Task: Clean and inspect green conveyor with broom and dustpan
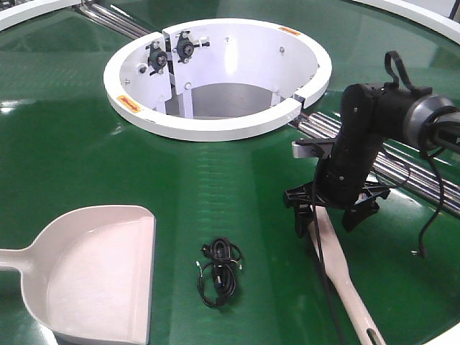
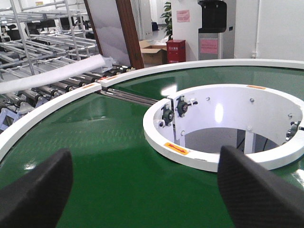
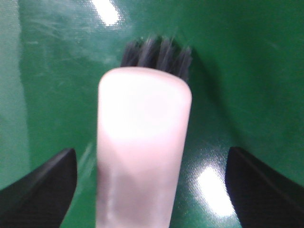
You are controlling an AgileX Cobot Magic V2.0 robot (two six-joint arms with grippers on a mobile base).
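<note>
Right end effector (image 1: pixel 327 213) wide over broom (image 1: pixel 346 279)

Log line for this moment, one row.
right gripper open over broom head | left gripper open, empty | broom lying on green conveyor | dustpan on conveyor, ungripped | black cable between dustpan and broom
</note>
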